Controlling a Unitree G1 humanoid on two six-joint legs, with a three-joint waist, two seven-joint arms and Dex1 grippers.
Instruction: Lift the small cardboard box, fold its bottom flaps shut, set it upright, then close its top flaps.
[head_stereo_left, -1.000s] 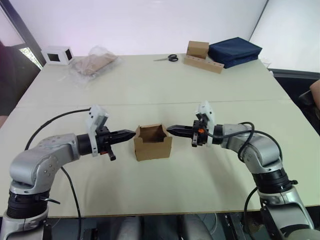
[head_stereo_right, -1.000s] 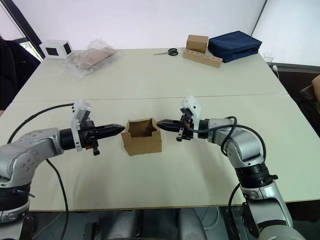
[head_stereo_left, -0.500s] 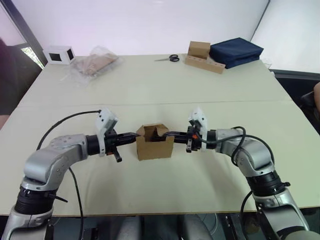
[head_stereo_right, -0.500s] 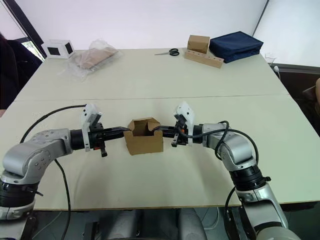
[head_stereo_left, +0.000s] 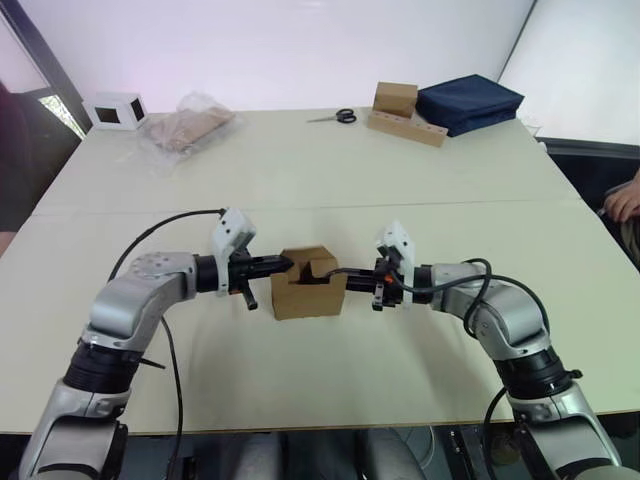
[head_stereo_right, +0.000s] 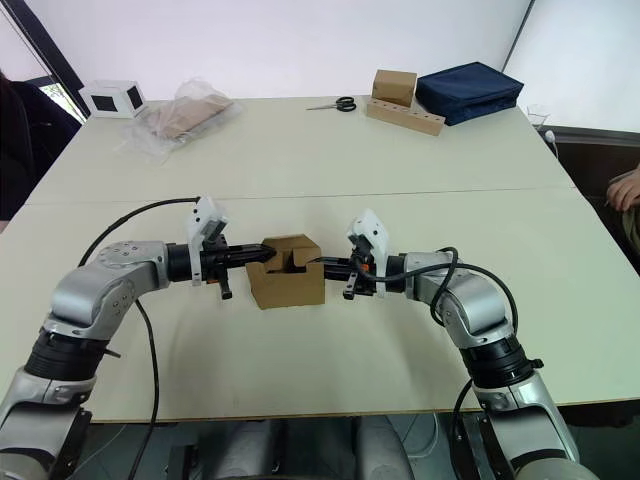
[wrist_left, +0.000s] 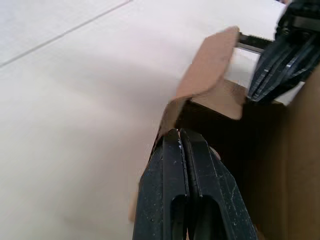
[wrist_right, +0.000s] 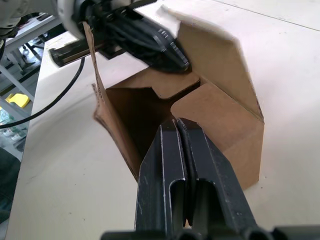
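The small cardboard box (head_stereo_left: 308, 293) stands upright on the table between my arms, its open end up. My left gripper (head_stereo_left: 288, 264) is shut and its tip presses one of the top flaps (wrist_left: 212, 62) inward over the opening. From the other side my right gripper (head_stereo_left: 338, 272), also shut, pushes the opposite flap (wrist_right: 215, 112) down into the box mouth. A taller flap with angled corners (wrist_right: 212, 50) still stands up. The two gripper tips nearly face each other over the opening. The bottom flaps are hidden under the box.
Along the far edge of the table (head_stereo_left: 300, 170) lie a white box with dark windows (head_stereo_left: 118, 109), a plastic bag (head_stereo_left: 188, 127), scissors (head_stereo_left: 335, 116), a brown box (head_stereo_left: 396, 98) on a cardboard strip (head_stereo_left: 405, 128) and a navy bag (head_stereo_left: 468, 102). A person's hand (head_stereo_left: 622, 200) shows at the right edge.
Both grippers have moved inward from beside the box to its top. The two side flaps, which stood up a second ago, are now pushed in over the opening.
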